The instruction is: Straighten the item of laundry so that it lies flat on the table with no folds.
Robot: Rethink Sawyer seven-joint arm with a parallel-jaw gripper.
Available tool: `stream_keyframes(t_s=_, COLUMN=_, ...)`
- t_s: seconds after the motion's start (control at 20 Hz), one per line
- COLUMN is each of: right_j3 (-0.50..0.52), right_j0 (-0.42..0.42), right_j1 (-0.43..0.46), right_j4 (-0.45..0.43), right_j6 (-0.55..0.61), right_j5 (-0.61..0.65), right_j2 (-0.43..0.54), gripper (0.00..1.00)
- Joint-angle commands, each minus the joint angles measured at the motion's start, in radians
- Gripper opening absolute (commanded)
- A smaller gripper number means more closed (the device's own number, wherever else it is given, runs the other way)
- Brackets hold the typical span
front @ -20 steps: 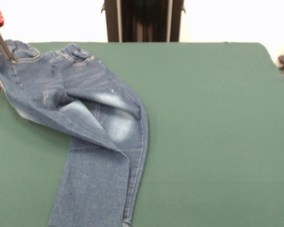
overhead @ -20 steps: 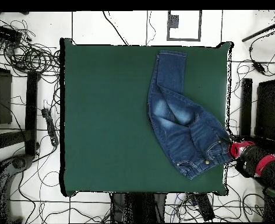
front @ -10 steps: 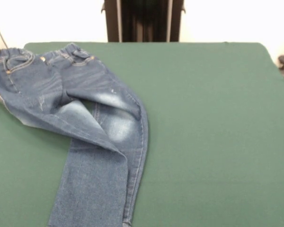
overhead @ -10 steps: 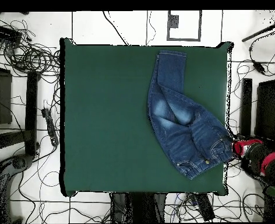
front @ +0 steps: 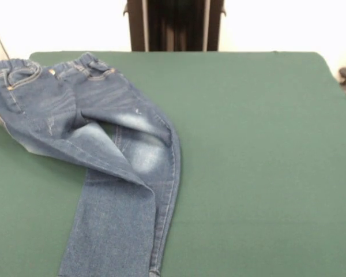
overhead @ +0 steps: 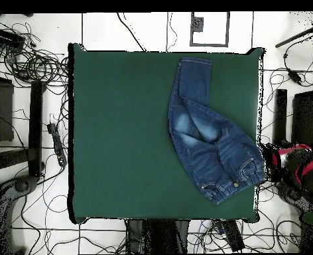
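Observation:
The small blue denim jeans [front: 104, 150] lie on the left part of the green table [front: 254, 144]. Their elastic waistband is at the far left corner, reaching the table's left edge. One leg is folded across the other, and both run to the near edge. In the overhead view the jeans [overhead: 209, 143] lie at the right side of the table [overhead: 119, 133]. My gripper [overhead: 273, 159] sits just beyond the table's right edge beside the waistband, apart from the cloth. It is open. The front view shows only a dark sliver of it at the left edge.
The robot's pedestal [front: 174, 26] stands behind the table's far edge. Cables [overhead: 33, 63] and black stands [overhead: 34, 126] lie on the floor all round the table. The red and black arm [overhead: 302, 169] hangs off the table's right side in the overhead view.
The gripper has drawn back from the waistband corner, off the table's edge and out of the front view. The lifted waistband corner has dropped and lies lower.

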Motion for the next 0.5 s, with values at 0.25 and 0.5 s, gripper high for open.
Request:
stream_keyframes(t_s=0.25, right_j3=0.207, right_j0=0.229, right_j1=-0.345, right_j4=-0.181, right_j6=0.112, right_j5=-0.115, right_j2=-0.087, gripper=1.00)
stream_keyframes(t_s=0.5, right_j3=0.242, right_j0=0.324, right_j1=-0.422, right_j4=-0.196, right_j6=0.234, right_j5=-0.127, right_j2=-0.162, gripper=1.00)
